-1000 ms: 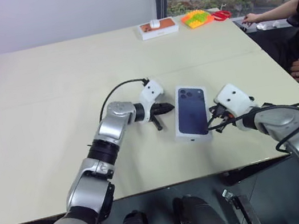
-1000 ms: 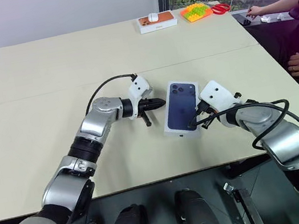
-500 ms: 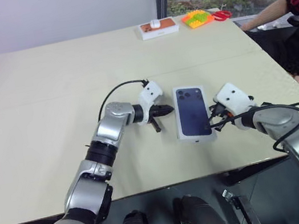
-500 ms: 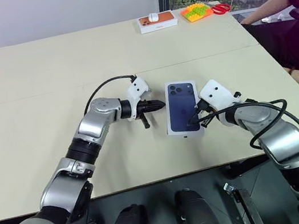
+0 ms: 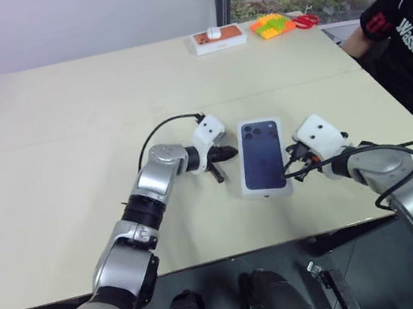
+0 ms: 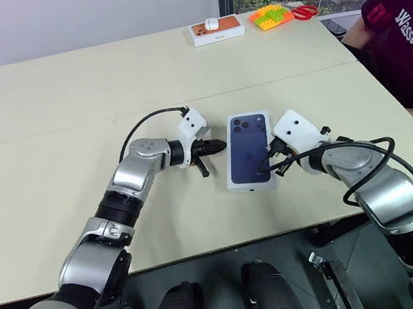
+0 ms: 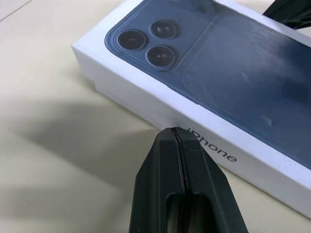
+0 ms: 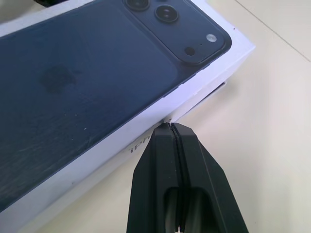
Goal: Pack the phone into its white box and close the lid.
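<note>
In the left eye view, the lid (image 5: 264, 166), printed with a dark blue phone picture, is seen resting on its box base on the table (image 5: 66, 131) near its front edge, between the two grippers. The left gripper (image 5: 228, 151) is placed just left of the lid, its fingers pressed together. The right gripper (image 5: 294, 170) is set at the lid's right edge, fingers likewise pressed together. At the far edge an orange-topped box (image 5: 219, 38), a bright toy block (image 5: 270, 25) and red scissors (image 5: 307, 21) are seen. A person (image 5: 410, 38) in a dark shirt with white lettering, not fully readable, is seen at the right.

In the right eye view the same layout is shown.

In the left wrist view, the closed fingertips (image 7: 176, 145) are shown at or just short of the lid's white side wall, where "iPhone" is printed; three camera lenses are pictured on top.

In the right wrist view, the closed fingertips (image 8: 171, 141) are shown at the opposite side wall, beside partly hidden lettering. A thin gap is visible under the lid's corner.
</note>
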You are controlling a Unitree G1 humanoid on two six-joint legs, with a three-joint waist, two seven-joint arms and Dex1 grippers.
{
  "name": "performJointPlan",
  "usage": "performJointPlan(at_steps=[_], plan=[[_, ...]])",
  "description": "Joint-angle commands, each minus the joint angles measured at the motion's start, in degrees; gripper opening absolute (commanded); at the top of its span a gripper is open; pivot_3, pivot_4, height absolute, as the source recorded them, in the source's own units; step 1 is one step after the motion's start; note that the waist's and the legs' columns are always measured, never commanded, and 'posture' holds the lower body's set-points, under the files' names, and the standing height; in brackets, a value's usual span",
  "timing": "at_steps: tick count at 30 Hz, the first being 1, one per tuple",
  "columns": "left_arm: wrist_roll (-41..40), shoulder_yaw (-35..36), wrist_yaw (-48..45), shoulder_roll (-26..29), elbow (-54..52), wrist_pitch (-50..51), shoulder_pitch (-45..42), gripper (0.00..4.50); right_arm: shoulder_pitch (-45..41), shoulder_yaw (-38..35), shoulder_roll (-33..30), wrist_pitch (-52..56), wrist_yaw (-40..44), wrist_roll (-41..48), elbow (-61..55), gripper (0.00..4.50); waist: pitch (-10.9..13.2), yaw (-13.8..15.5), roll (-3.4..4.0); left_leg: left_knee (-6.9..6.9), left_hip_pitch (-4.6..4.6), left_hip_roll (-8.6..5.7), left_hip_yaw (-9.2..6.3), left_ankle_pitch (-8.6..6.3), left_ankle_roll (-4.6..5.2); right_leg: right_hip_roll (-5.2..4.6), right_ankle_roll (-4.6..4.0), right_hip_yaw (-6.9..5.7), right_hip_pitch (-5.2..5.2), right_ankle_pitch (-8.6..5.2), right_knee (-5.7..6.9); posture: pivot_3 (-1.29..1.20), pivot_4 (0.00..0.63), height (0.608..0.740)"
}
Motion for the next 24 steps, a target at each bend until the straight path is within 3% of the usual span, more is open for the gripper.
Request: performJointPlan(at_steps=[1,24], plan=[[-0.4,0.4,0.1,-0.7,-1.2,-1.4,-1.5,0.0,-0.9,0.2,0.6,-0.5,0.5,0.3,-2.9,0.02,0.0,0.0,0.0,0.0,0.0,0.0,0.0,0.0,0.0,0.0,0.0,0.0,0.0,0.0,0.0,0.0,0.15,0.74],[-0.3,0.4,0.8,-1.5,-1.3,-1.7,-1.7,0.0,-0.2,-0.6,0.6,-0.6,-0.5,-2.0,-1.1,0.02,0.0,0.1,0.0,0.0,-0.01,0.0,0.0,0.0,0.0,-0.01,0.0,0.0,0.0,0.0,0.0,0.0,0.15,0.74]])
